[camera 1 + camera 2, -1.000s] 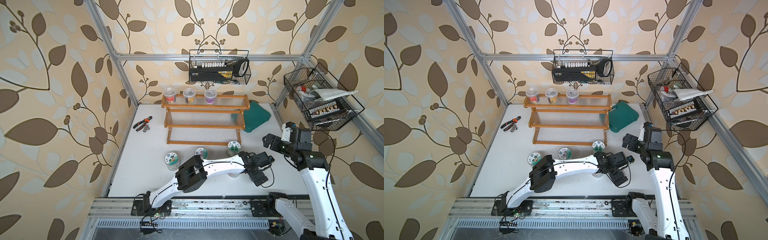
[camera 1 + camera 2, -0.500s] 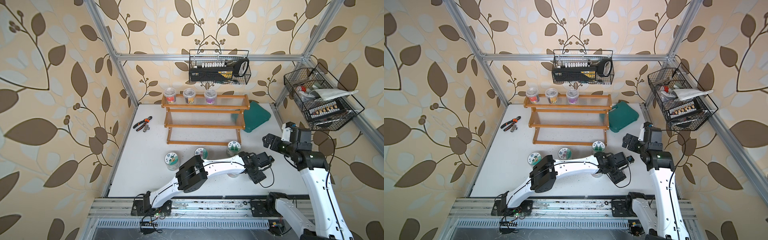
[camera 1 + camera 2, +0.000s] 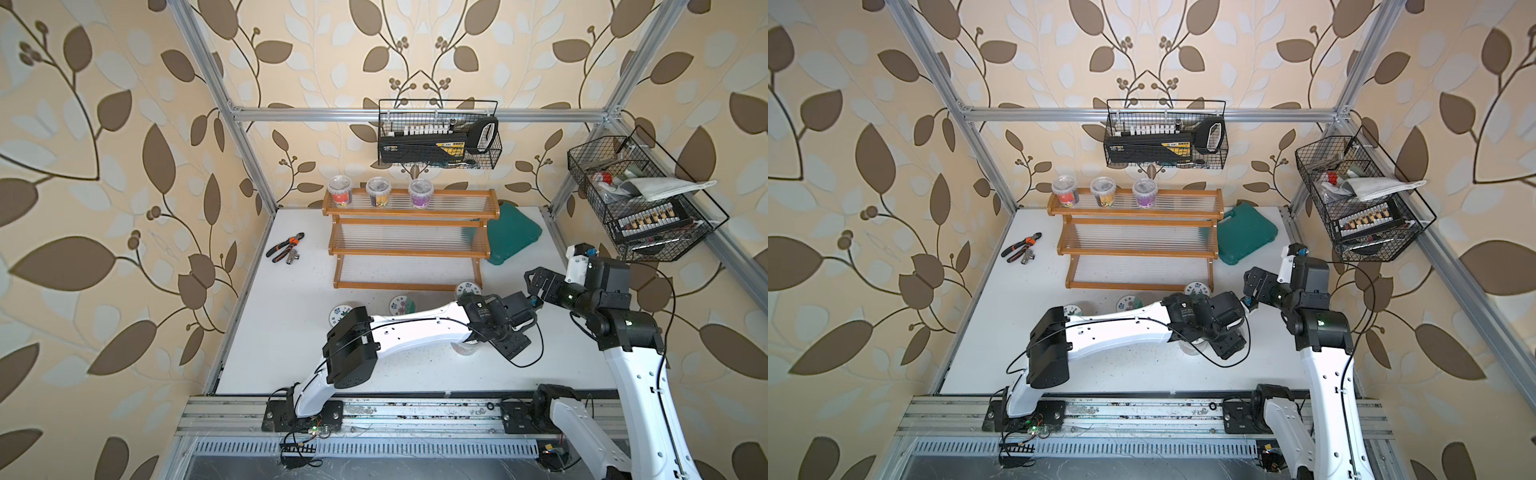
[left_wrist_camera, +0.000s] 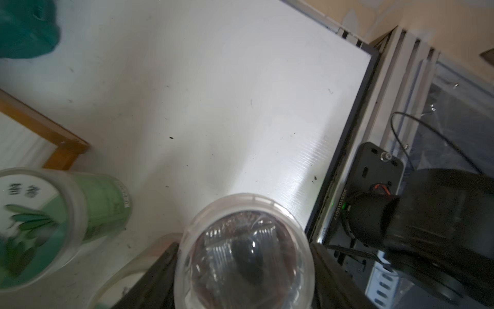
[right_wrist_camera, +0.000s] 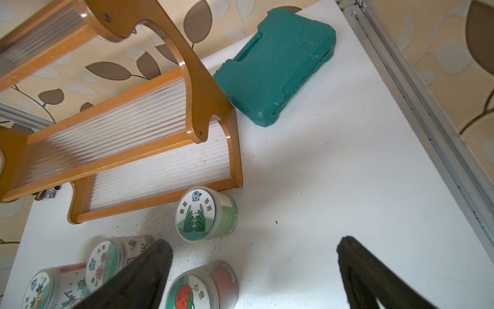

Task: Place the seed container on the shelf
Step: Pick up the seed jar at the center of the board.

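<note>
Holding the seed container point(image 4: 240, 214) well is our job right now. Our left gripper point(image 4: 243, 248) pinches it, with a black jaw pressed on each side of the clear tub, just under the lid. We see dark seeds through that lid. In both top views a bit of another jar peeks out from under the left wrist point(image 3: 466, 349) point(image 3: 1191, 348), on the near right part of the white table point(image 3: 291, 332) and well apart from the shelf point(image 3: 407, 252). The tub we hold is clearly off the table.

Our right gripper point(image 5: 252, 242) has its jaws spread wide and holds nothing. It hangs near the right end of the shelf.

Three tubs point(image 3: 379, 193) stand on the left part of the top step. The rest of that step and the two lower steps are bare, so we have lots of room.

We think carrying it to the shelf comes next. To do it well, we squeeze firmly but not too hard, because thin plastic may bend or slip. We keep the tub upright so the seeds stay in. We keep going up first, since a green-lidded jar point(image 4: 40, 222) stands just beside it and could get knocked. Then we carry the tub over the wooden front rail, set it flat on a ribbed step, and let go only once it stands by itself. The right arm is close, so it should keep out of the way.
</note>
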